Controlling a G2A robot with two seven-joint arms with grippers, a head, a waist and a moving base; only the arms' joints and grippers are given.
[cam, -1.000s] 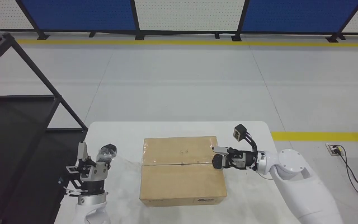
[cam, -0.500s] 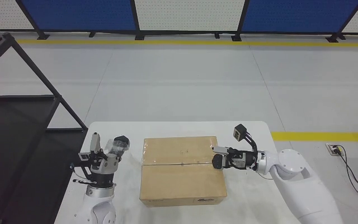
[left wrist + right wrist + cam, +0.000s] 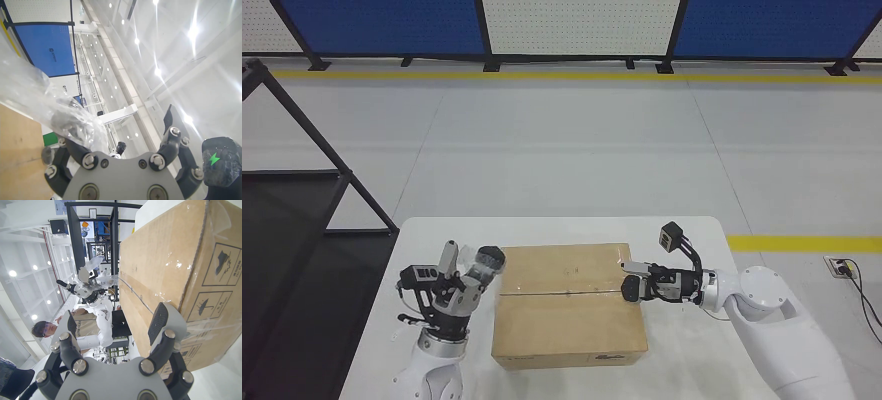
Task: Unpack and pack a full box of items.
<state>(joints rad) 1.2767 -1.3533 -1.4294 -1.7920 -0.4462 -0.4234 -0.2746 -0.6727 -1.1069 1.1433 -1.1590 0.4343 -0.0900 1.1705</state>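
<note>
At the far left, off the table, a black metal rack [image 3: 302, 190] stands on the pale floor. Beside it is the white table [image 3: 542, 232], and over its left part the left gripper [image 3: 468, 262] is raised with its fingers pointing up and set wide apart, nothing pinched between them. A crumpled piece of clear plastic film [image 3: 34, 89] clings around one of those fingers and trails toward the left edge of the box; the other finger [image 3: 167, 117] is bare. That gripper is just beside the box's far left corner; whether it touches the cardboard cannot be told. The cardboard box [image 3: 567, 310] sits in the middle of the table, its flaps closed, with a taped seam [image 3: 562, 291] running left to right across the top and glossy clear tape wrinkled over its right end. At the right end of that seam is the right gripper [image 3: 628, 283], lying level with the box top, its claw spread wide and gripping nothing. One ribbed pad [image 3: 157, 322] is close against the upper right edge of the box, while the other is well clear of it. Farther right, a yellow line [image 3: 802, 243] marks the floor.
</note>
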